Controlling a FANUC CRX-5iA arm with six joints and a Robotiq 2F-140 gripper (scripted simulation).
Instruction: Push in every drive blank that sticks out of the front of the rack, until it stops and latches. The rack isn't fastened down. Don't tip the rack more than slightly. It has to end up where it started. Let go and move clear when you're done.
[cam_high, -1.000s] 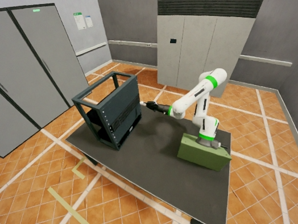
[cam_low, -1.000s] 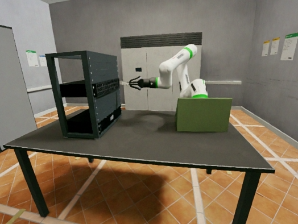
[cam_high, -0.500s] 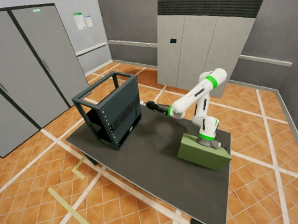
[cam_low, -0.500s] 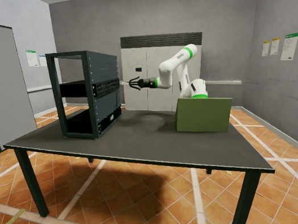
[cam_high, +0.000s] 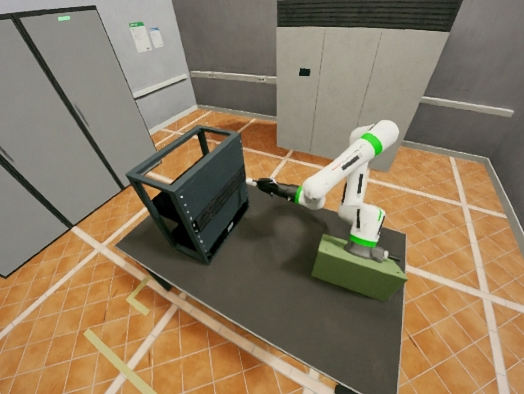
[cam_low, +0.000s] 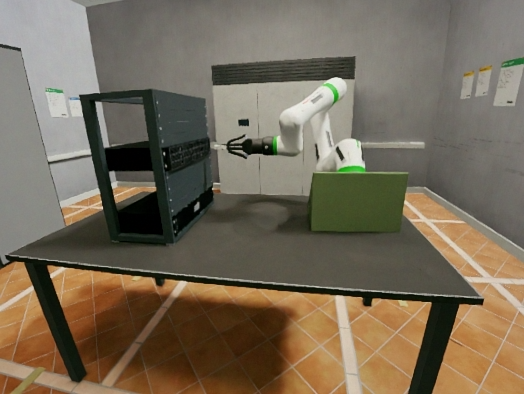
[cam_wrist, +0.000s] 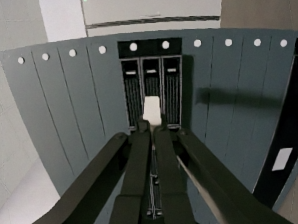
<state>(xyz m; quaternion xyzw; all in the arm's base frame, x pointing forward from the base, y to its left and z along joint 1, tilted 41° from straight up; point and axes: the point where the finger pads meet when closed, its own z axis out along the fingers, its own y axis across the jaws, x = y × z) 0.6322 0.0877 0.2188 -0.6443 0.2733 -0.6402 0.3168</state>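
The dark grey rack (cam_high: 150, 179) (cam_low: 95, 150) (cam_wrist: 67, 116) stands at the left end of the table, its panelled front (cam_high: 215, 190) facing the arm. One pale drive blank (cam_high: 248, 181) (cam_low: 217, 146) (cam_wrist: 152, 108) sticks out of the front at mid height, in a dark bay with three slots (cam_wrist: 152, 72). My gripper (cam_high: 256, 183) (cam_low: 228, 147) (cam_wrist: 152, 107) is shut and holds nothing. It points level at the rack with its fingertips at the end of that blank. I cannot tell whether they touch it.
The arm stands on a green block (cam_high: 357, 270) (cam_low: 357, 200) at the right of the dark table (cam_high: 280, 310) (cam_low: 250, 250). Black units (cam_low: 131, 156) sit inside the rack. Grey cabinets (cam_high: 50, 125) stand on the floor behind and left of the table.
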